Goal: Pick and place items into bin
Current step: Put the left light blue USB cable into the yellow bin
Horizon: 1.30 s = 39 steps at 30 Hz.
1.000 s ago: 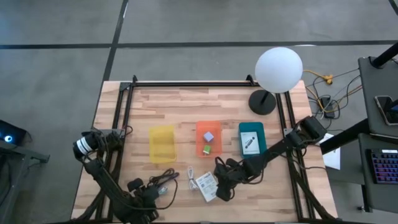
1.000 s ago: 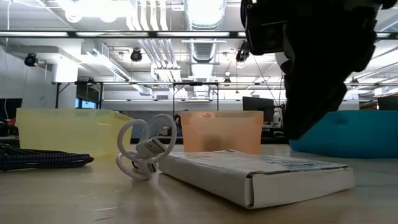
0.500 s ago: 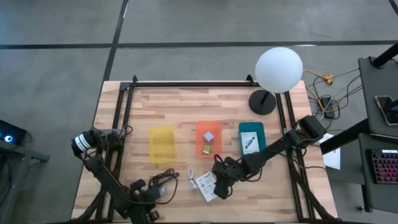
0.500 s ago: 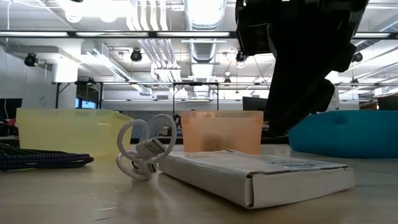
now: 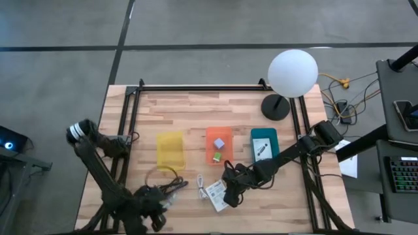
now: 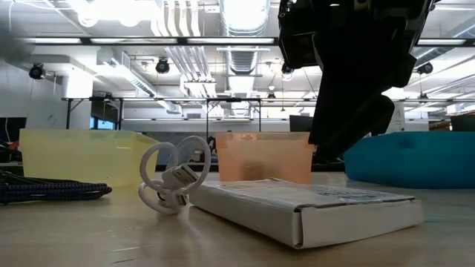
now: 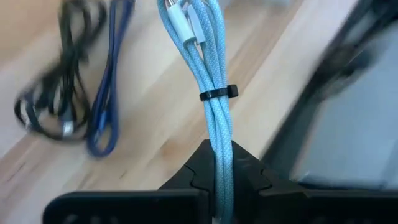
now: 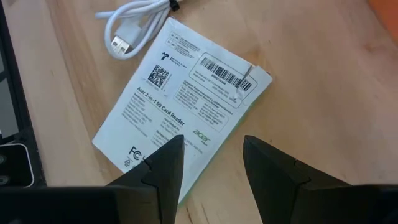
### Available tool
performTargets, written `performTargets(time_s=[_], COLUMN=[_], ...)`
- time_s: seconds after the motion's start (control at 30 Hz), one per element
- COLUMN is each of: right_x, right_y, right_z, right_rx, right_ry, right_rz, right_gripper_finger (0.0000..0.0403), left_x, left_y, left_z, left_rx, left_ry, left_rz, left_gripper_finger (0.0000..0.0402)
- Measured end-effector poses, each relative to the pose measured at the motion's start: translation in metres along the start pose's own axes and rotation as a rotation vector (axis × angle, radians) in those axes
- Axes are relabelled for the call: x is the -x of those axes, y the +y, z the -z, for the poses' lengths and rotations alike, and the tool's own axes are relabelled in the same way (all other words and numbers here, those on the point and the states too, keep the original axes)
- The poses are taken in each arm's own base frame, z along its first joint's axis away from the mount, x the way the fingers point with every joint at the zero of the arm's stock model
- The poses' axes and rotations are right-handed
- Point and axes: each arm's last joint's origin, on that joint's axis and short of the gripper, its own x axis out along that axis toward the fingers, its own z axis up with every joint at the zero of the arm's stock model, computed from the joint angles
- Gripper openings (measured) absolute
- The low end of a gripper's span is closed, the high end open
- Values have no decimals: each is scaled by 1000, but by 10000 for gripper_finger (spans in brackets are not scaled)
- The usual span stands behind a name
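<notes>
Light-blue cable (image 7: 208, 81) clamped inside left pincer (image 7: 216, 163), above table (image 7: 155, 124).

Two dark, jointed arms; the left arm (image 5: 98, 173) carries a white-ringed joint; matte black angular fingers (image 8: 163, 167) on the jaws.

A light blue braided cable (image 7: 214, 93) is showing. A white packet (image 8: 183, 102) is wearing black print. The bins are glowing yellow (image 5: 170, 151), orange (image 5: 219, 145) and teal (image 5: 264, 144).

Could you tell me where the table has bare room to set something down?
Free: the wood between the back rail and the three bins, yellow, orange, teal. Crowded: the front, with cables, packet and both arms.
</notes>
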Motion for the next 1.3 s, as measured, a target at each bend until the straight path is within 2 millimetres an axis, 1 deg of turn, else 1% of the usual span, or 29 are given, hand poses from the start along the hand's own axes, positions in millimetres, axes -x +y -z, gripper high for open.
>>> performTargets(time_s=[0.07,0.13,0.2,0.27,0.33,0.5,0.7,0.8,0.93,1.03,1.1,1.17,1.3], right_x=[0,0,0,1,1,2,11,15,18,18,18,18,18], right_y=[0,0,-1,-1,-2,-1,7,10,9,7,5,4,0], right_z=[0,0,-1,-3,-5,-12,-28,-37,-45,-48,-50,-52,-56], right_rx=[-15,-39,-72,-105,-119,-98,-43,-39,-51,-64,-72,-81,-100], right_ry=[0,-2,-20,-49,-73,-106,-143,-164,-167,-171,-173,-175,-181], right_rz=[0,1,12,26,35,2,-25,-37,-25,-18,-15,-13,-9], right_gripper_finger=[153,153,153,153,153,153,153,153,153,153,153,153,153], left_x=[21,37,46,48,45,21,-3,-3,3,-1,-4,-6,-9], left_y=[0,6,18,30,42,68,113,128,140,149,152,151,151], left_z=[-14,-26,-38,-51,-63,-81,-82,-83,-86,-86,-85,-85,-86], left_rx=[112,231,324,398,410,499,615,640,645,651,657,663,662], left_ry=[-110,-239,-359,-448,-477,-488,-494,-496,-489,-439,-405,-402,-410], left_rz=[82,133,125,84,28,-13,76,96,74,27,13,21,5], left_gripper_finger=[6,6,6,6,6,6,6,6,6,6,7,20,62])
